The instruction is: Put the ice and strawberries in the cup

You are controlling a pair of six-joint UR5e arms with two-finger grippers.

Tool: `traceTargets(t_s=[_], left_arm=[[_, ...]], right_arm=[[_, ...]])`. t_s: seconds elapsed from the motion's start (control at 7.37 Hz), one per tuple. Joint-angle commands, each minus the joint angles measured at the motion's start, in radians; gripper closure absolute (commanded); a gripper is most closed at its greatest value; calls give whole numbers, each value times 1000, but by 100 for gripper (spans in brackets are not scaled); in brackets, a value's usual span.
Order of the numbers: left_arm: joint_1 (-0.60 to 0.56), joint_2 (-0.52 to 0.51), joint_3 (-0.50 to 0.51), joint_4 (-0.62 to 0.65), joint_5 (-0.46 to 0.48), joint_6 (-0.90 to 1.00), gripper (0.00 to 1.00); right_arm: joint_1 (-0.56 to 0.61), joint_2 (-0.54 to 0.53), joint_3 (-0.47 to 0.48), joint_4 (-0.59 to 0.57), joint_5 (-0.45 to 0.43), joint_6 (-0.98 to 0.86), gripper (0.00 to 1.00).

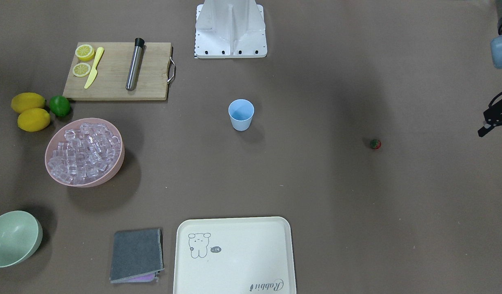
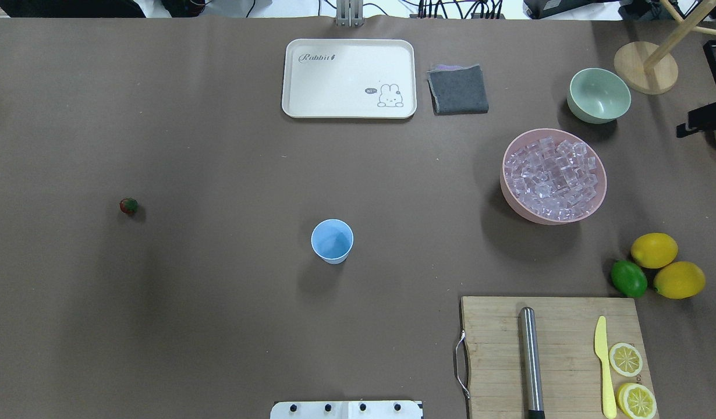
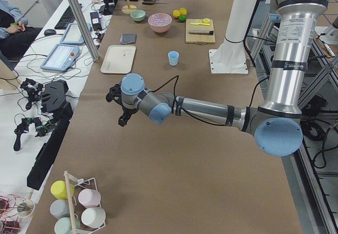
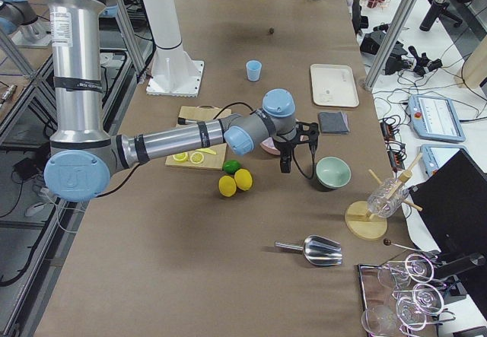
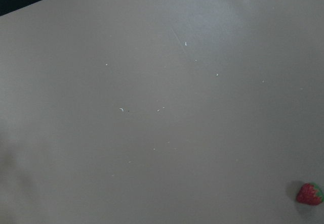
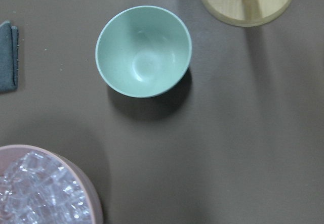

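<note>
The little blue cup [image 1: 241,115] stands upright and empty near the middle of the brown table [image 1: 316,196], a plain tapered tumbler with no handle. The strawberry [image 1: 375,143] is a tiny thing, red with a green top. It lies alone on the bare table, well off to the robot's left of the cup. The ice [image 1: 85,152] is a heap of clear, glassy cubes filling a pink bowl [image 1: 106,179], well off to the cup's other side. Two lemons [image 1: 33,119], a lime [image 1: 60,105] and a cutting board [image 1: 112,77] are near it. The left gripper [image 3: 118,110] hangs over the table out past the strawberry. The right gripper [image 4: 293,148] hovers near a pale green bowl [image 6: 144,52], just beyond the ice. From where I stand I can tell that both grippers' fingers are spread wide.
</note>
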Motion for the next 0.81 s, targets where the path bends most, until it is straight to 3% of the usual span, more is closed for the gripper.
traceTargets(t_s=[0.0, 0.27, 0.54, 0.68], left_arm=[[8, -1, -1, -9, 0, -28, 2], [8, 0, -3, -11, 0, -28, 2], [9, 2, 0, -25, 0, -38, 2], [9, 2, -1, -25, 0, -40, 2]], right_arm=[[-164, 79, 7, -13, -122, 194, 1], [-258, 139, 29, -134, -193, 223, 2], [-306, 136, 46, -144, -207, 233, 5], [-326, 125, 59, -144, -213, 233, 12]])
